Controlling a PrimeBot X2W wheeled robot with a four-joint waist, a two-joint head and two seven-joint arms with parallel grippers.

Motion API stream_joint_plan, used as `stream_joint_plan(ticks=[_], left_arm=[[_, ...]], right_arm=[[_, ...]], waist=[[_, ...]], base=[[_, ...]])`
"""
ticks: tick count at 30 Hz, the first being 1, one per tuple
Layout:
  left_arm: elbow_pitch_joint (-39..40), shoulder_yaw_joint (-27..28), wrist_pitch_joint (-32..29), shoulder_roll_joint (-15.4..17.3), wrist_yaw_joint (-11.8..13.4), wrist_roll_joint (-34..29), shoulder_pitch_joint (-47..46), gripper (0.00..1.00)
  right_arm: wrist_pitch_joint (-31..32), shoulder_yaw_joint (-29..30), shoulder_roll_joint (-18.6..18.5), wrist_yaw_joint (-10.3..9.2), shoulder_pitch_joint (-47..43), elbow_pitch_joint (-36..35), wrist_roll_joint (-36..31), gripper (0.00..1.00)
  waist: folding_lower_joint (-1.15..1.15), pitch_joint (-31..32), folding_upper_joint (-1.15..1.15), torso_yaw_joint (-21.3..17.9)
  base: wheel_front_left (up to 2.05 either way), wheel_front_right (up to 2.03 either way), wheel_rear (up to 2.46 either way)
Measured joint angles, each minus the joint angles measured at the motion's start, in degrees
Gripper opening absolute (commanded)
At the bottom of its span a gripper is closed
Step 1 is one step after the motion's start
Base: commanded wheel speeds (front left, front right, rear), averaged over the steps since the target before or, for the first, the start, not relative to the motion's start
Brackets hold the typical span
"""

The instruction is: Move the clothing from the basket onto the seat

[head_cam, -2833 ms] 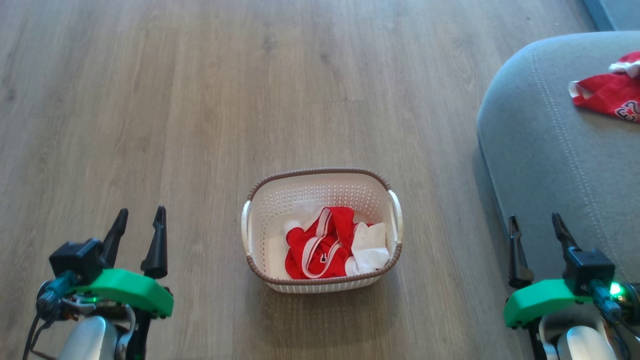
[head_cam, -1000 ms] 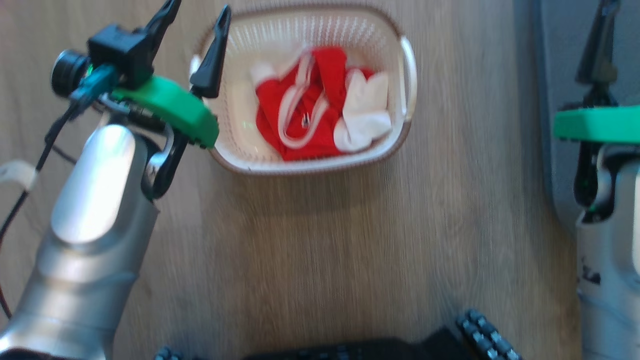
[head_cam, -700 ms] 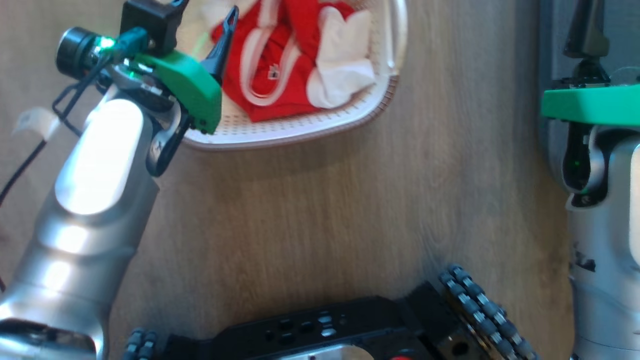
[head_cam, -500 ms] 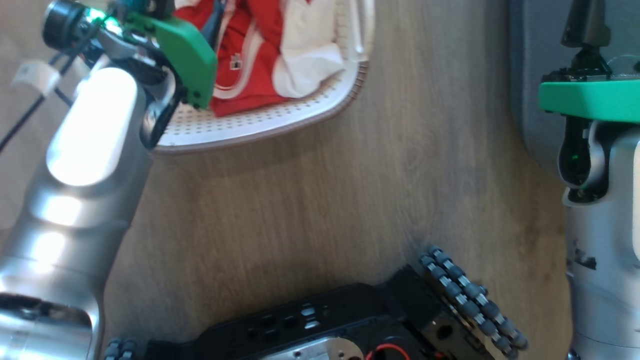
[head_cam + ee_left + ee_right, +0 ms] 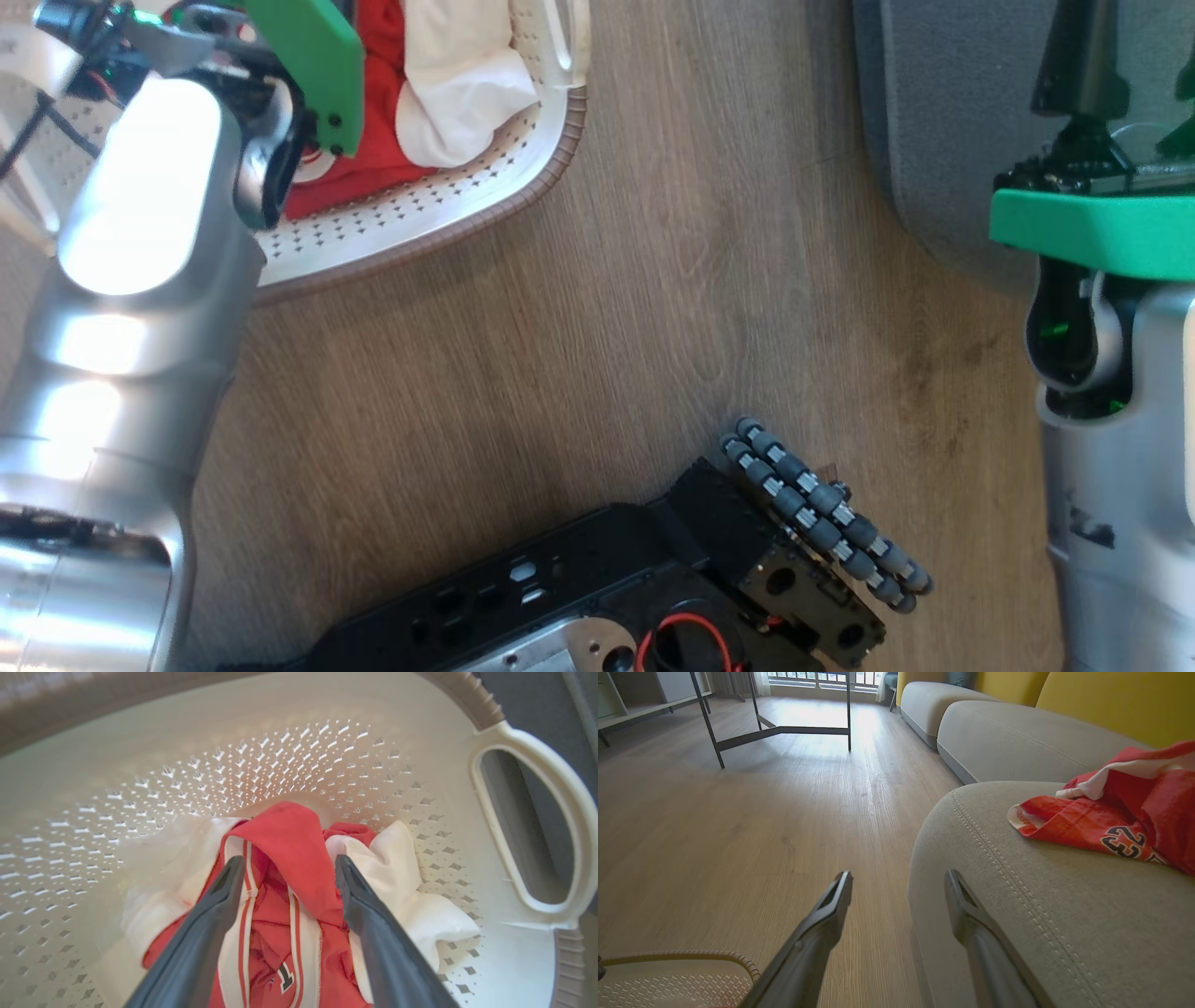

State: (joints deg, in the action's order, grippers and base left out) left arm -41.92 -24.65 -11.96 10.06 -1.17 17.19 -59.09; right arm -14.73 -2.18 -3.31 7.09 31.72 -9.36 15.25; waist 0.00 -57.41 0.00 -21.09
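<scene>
clothing (image 5: 299, 896) in basket (image 5: 280, 756), stripes running along spread left gripper (image 5: 289, 861)

L-wrist cam: my left gripper (image 5: 288, 862) is down inside the basket (image 5: 280, 756), jaws spread wide w/ a raised fold of the red clothing (image 5: 289, 835) between the tips. Left jaw lies over a white stripe, right jaw along the line where red meets the white cloth (image 5: 402, 872). Can't tell if either tip touches fabric. Perforated wall on the far side; white handle (image 5: 537, 771) and brown rim (image 5: 472, 700) at far right.
</scene>
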Motion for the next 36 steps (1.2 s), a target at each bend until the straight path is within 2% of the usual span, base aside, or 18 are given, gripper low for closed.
stream_joint_plan(ticks=[9,24,31,36], left_arm=[[-3.45,2.31,-0.71,-1.9,0.77,2.99,-3.74,1.0],[-10.03,2.59,0.52,-1.87,1.24,3.44,-6.05,1.0],[-13.6,1.76,2.79,-3.05,0.4,4.16,-7.15,1.0],[-15.13,1.63,4.44,-3.79,-1.22,5.17,-8.22,1.0]], right_arm=[[0.0,-0.45,0.07,0.0,-3.5,-0.73,3.72,1.0],[0.0,-0.27,0.45,0.0,-5.24,-2.31,4.41,1.0],[0.0,-0.13,0.48,0.0,-6.43,-2.76,4.23,1.0],[0.0,-0.4,0.48,0.0,-6.44,-3.53,2.68,1.0]], waist=[[0.0,-0.65,0.0,-1.52],[0.0,-0.73,0.0,-2.5],[0.0,-1.11,0.0,-2.1],[0.0,-1.59,0.0,-1.11]], base=[[0.0,0.0,0.0],[0.0,0.0,0.0],[0.0,0.0,0.0],[0.0,0.0,0.0]])
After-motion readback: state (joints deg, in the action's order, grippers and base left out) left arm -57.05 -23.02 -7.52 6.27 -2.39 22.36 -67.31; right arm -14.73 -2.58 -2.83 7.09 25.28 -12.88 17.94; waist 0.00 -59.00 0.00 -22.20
